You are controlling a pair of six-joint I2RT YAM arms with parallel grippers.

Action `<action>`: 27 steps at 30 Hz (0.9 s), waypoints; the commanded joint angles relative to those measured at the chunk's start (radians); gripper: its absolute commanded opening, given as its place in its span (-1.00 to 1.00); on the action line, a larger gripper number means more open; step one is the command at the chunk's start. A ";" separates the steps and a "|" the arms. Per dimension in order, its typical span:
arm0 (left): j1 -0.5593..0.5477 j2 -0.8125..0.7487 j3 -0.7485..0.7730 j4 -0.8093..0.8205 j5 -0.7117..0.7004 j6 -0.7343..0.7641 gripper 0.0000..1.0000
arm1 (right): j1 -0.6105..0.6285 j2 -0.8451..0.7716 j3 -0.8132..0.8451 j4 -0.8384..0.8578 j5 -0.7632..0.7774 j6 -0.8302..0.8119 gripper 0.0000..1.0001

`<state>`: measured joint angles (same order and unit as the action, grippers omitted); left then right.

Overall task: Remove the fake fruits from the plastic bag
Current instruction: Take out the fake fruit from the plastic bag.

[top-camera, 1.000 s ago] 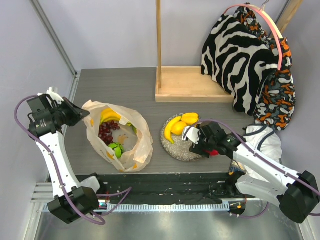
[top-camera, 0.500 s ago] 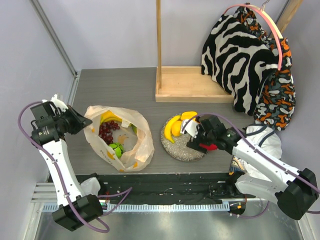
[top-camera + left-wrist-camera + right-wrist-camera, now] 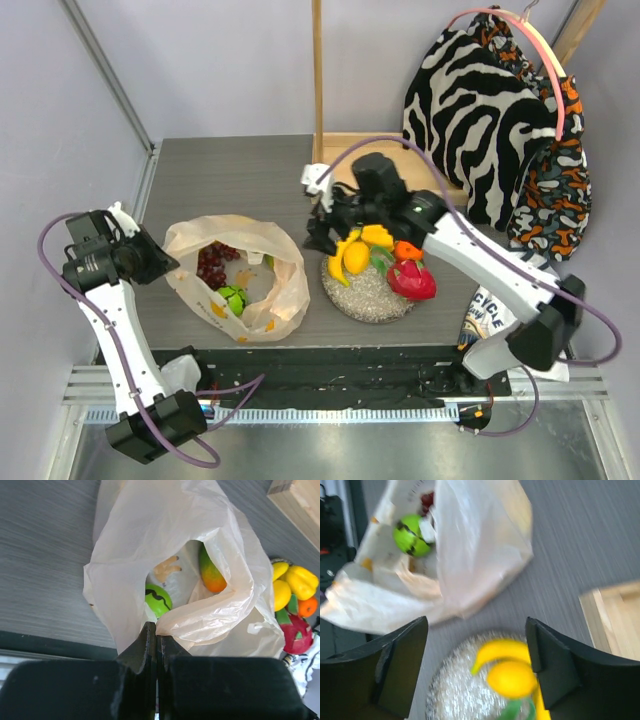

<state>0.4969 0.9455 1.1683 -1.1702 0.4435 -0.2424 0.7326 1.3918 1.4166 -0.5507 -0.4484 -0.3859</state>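
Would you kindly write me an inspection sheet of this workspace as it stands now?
Surface: grey table, wood-grained.
Job's things: bag open, holding grapes, watermelon and mango; banana, lemon, pepper, orange and red fruit on the plate.
Clutter: wooden tray at the far edge; zebra cloth hanging far right.
Grippers: left pincer shut on the bag's rim; right pincer open, empty, over the plate's bag-side edge.
Cables: purple cables loop along both arms.
Surroundings: grey walls; upright wooden post.
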 commanded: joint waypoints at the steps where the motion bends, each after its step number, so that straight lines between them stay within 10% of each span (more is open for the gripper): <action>1: 0.006 -0.030 0.008 -0.045 -0.112 0.014 -1.00 | 0.143 0.152 0.137 0.170 -0.125 0.087 0.58; 5: 0.011 -0.039 0.017 -0.043 -0.310 -0.026 -1.00 | 0.202 0.240 0.139 0.207 -0.229 0.056 0.34; 13: 0.017 -0.054 -0.068 -0.026 -0.194 -0.044 -1.00 | 0.263 0.384 0.107 0.310 -0.351 0.081 0.09; 27: 0.019 -0.100 -0.107 0.021 -0.048 -0.092 -1.00 | 0.335 0.644 0.192 0.463 -0.064 0.295 0.21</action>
<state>0.5076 0.8604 1.0576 -1.1809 0.3344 -0.3161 1.0718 2.0006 1.5509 -0.2077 -0.6689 -0.2115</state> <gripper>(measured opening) 0.016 0.592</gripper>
